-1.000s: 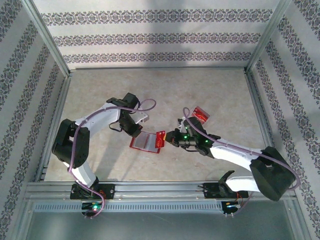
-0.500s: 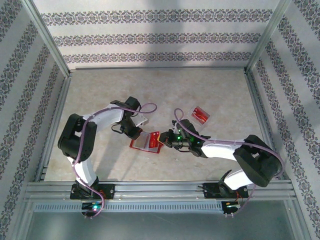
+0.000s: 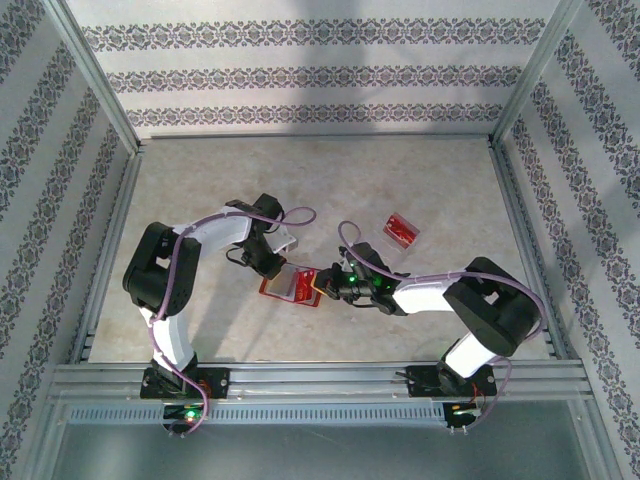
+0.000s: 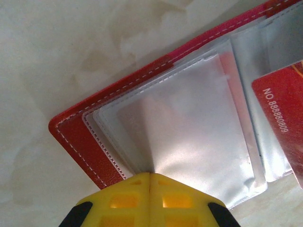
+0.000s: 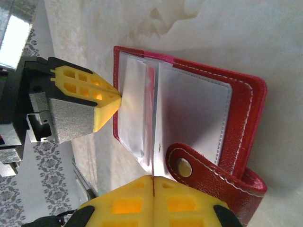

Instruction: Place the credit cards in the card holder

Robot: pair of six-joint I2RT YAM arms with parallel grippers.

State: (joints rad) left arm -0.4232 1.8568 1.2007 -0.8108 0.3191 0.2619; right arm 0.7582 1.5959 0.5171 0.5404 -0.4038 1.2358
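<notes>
On the table (image 3: 200,190), just beyond the arm bases, the red wallet (image 3: 292,288) lies open with its greyish sleeves facing up and its clasp tab (image 5: 189,165) folded out at its right side. At that right side, the right gripper (image 3: 322,283) has its yellow fingers pressed together on one end of a thin red card (image 4: 284,127). The card's free end reaches over the wallet's sleeves; whether it sits inside a pocket I cannot tell. At the wallet's far-left edge, the left gripper (image 3: 279,271) has its fingers clamped tight on the edge of one clear sleeve (image 4: 189,127), which stands raised off those beneath. Farther back and right of the wallet, well apart, a second card (image 3: 400,229) lies in a clear tray (image 3: 388,222).
</notes>
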